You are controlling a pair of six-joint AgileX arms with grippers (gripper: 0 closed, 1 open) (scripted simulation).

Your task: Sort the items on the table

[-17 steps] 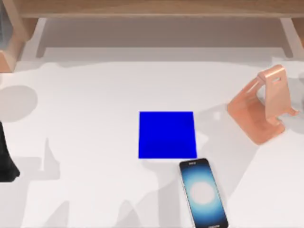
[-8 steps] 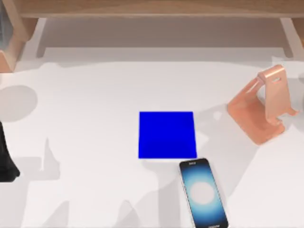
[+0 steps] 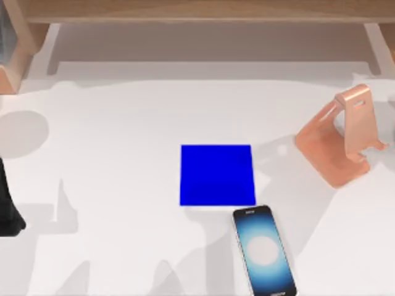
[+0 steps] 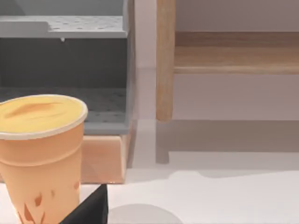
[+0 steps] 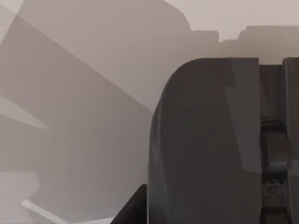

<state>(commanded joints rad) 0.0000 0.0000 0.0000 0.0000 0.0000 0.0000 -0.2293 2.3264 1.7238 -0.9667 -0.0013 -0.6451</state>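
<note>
The smartphone (image 3: 264,250), black-framed with a glowing blue-white screen, lies flat on the white table (image 3: 123,154) near the front edge, just in front of the blue square pad (image 3: 217,174). The dark grey mouse (image 5: 210,140) looms very close in the right wrist view, its wheel seam visible, with a dark part of my right gripper (image 5: 133,210) beside it. Whether that gripper touches the mouse I cannot tell. My left arm (image 3: 7,203) stays parked at the table's left edge.
A copper-pink angled stand (image 3: 342,139) sits at the right. A light wooden shelf frame (image 3: 197,12) runs along the back. Near the left arm stand an orange lidded cup (image 4: 39,154) and a grey shelf unit (image 4: 65,70).
</note>
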